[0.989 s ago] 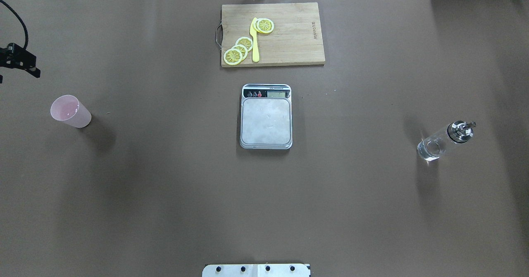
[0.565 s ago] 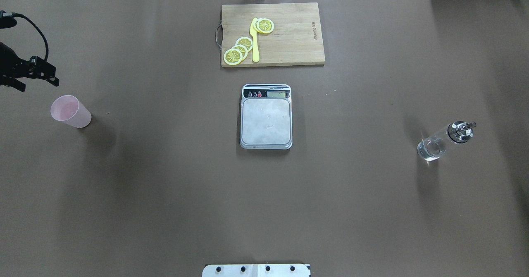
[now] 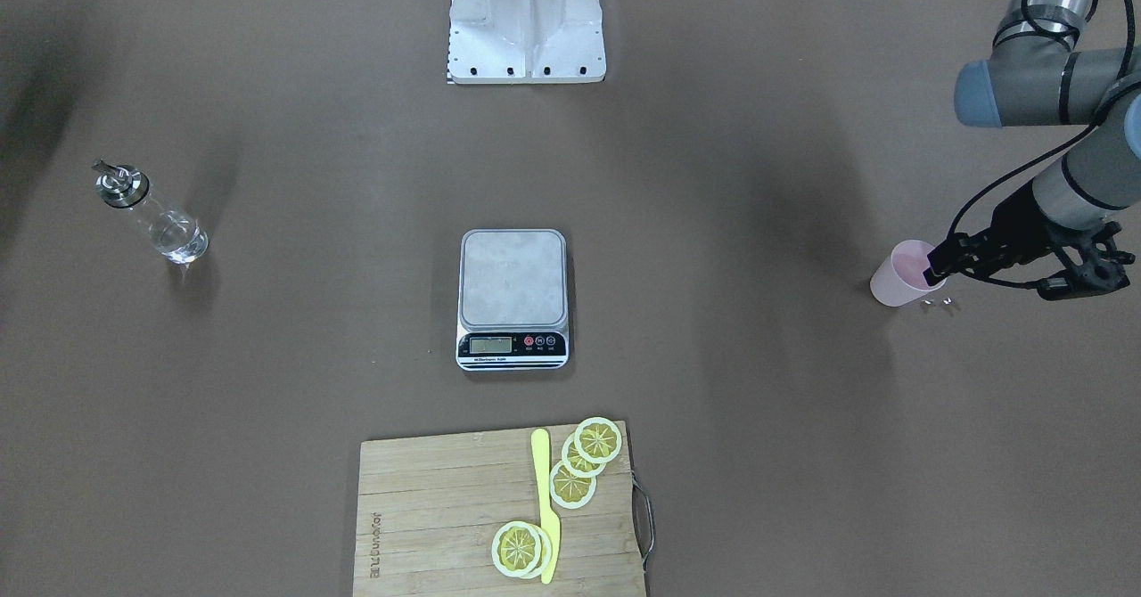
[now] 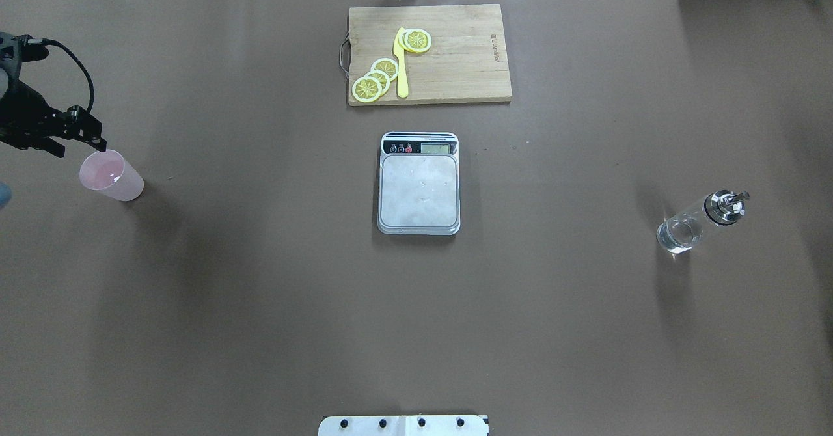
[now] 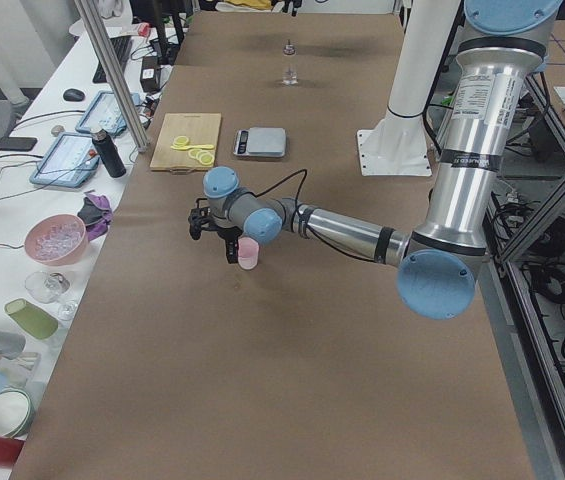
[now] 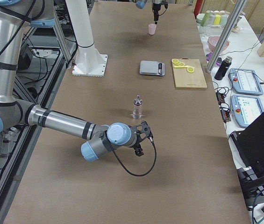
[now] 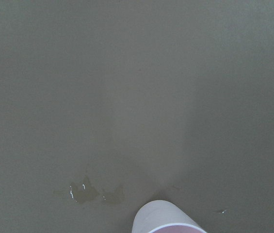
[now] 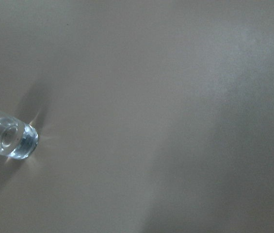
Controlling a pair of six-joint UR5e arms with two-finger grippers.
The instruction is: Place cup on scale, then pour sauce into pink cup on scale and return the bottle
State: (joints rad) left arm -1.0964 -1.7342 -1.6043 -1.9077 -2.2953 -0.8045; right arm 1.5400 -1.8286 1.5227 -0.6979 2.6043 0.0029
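Note:
The pale pink cup point(image 4: 110, 176) stands upright at the table's left, also in the front view point(image 3: 902, 278) and at the bottom edge of the left wrist view point(image 7: 168, 219). My left gripper point(image 4: 81, 149) is open and empty, hovering just beyond the cup's far-left rim, one fingertip point(image 3: 932, 273) over the rim. The scale point(image 4: 419, 192) sits bare at the table's centre. The clear glass bottle point(image 4: 696, 224) with clear liquid stands at the right, its base showing in the right wrist view point(image 8: 9, 138). My right gripper point(image 6: 143, 137) shows in the right side view, near the bottle point(image 6: 137, 107); I cannot tell its state.
A wooden cutting board point(image 4: 455, 52) with lemon slices and a yellow knife point(image 4: 401, 65) lies beyond the scale. The robot's base plate point(image 3: 526, 27) is at the near edge. A small wet stain point(image 7: 86, 191) marks the brown table cover near the cup.
My left gripper has come down toward the cup's rim, shifting only a little sideways. Cup, scale and bottle have not moved.

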